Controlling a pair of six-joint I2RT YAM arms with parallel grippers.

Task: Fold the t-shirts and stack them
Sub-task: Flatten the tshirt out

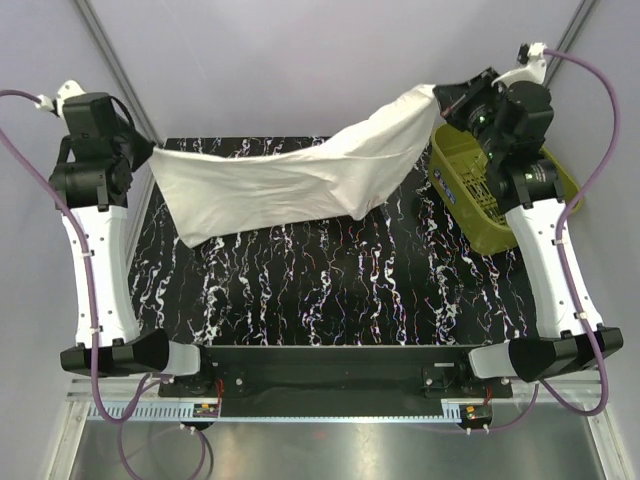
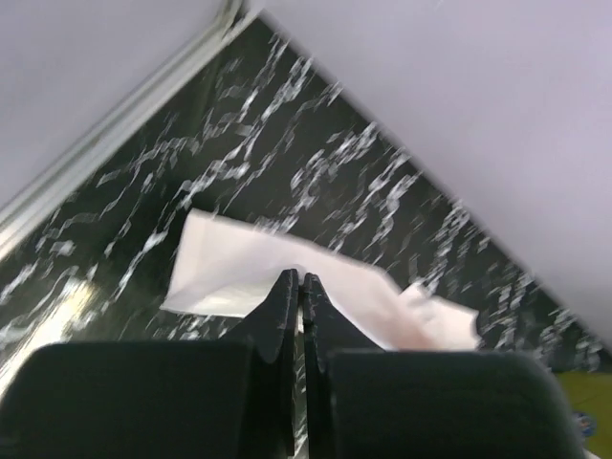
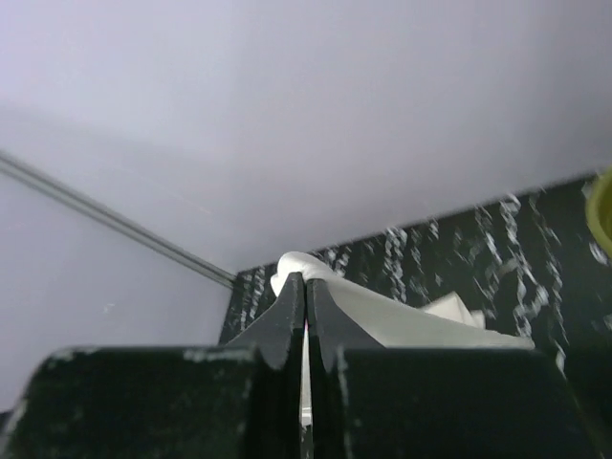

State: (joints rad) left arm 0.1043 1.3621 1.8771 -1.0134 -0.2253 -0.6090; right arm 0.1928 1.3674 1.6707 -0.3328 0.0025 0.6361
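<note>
A white t-shirt (image 1: 290,180) hangs stretched between my two grippers above the back of the black marbled table (image 1: 330,290). My left gripper (image 1: 152,152) is shut on its left corner; in the left wrist view the closed jaws (image 2: 298,279) pinch the cloth (image 2: 239,277). My right gripper (image 1: 440,100) is shut on its raised right corner; in the right wrist view the cloth (image 3: 402,316) bunches at the closed fingertips (image 3: 305,281). The shirt's lower edge sags to the table at the left and middle.
An olive-green plastic basket (image 1: 480,195) stands at the table's right back edge, under the right arm. A purple wall closes the back and sides. The arm bases sit at the near edge.
</note>
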